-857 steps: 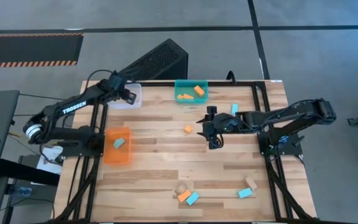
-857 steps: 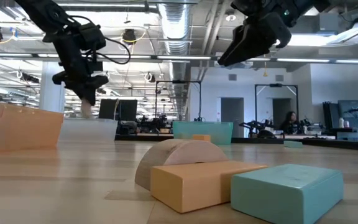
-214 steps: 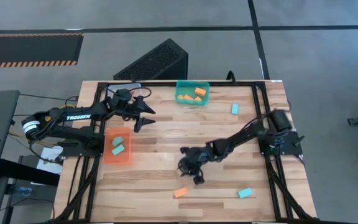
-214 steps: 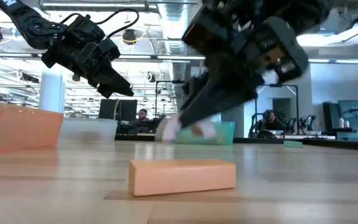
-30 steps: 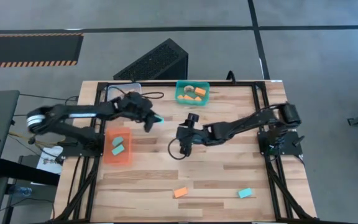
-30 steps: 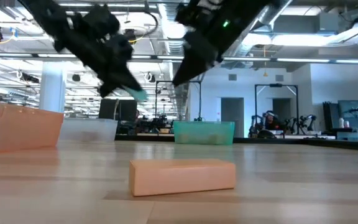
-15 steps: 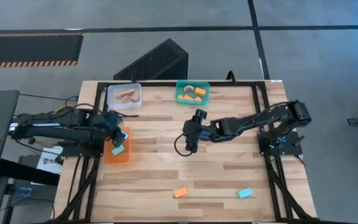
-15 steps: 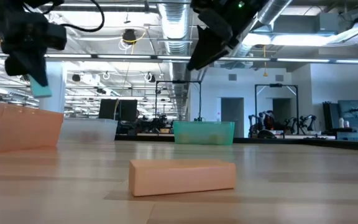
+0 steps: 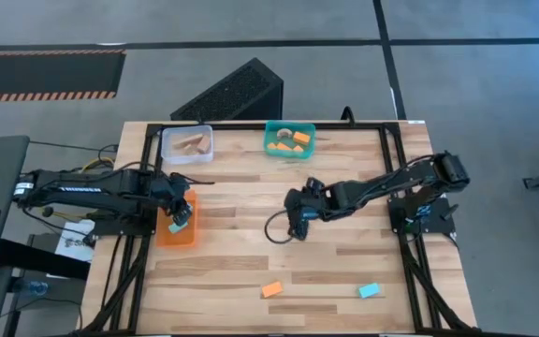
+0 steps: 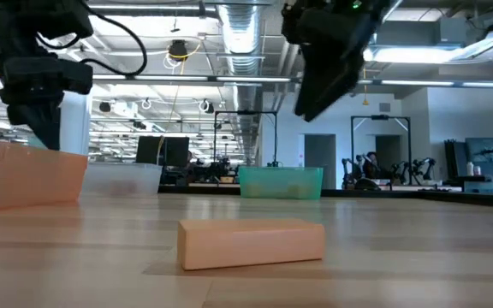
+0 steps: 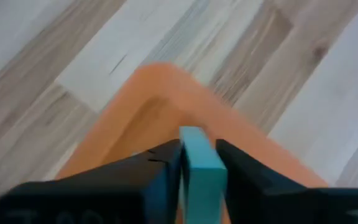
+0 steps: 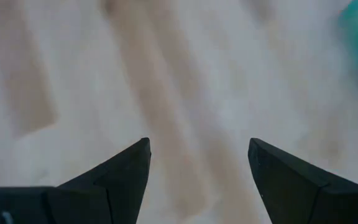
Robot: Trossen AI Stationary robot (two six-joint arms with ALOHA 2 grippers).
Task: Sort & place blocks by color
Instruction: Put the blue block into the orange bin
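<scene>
Your left gripper (image 11: pixel 194 163) is over the orange bin (image 9: pixel 164 234), mid-left of the high view.
It's pinching a teal block (image 11: pixel 199 171); your right gripper (image 12: pixel 197 158) hangs mid-frame, fingers spread, nothing between them.

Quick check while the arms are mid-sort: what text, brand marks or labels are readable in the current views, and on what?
Pale lettering runs along the left arm in the high view: too small and blurred to read.
No text shows on the orange block, the orange bin, the teal bin or the clear bin.
Background room in the low view: nothing legible.
</scene>
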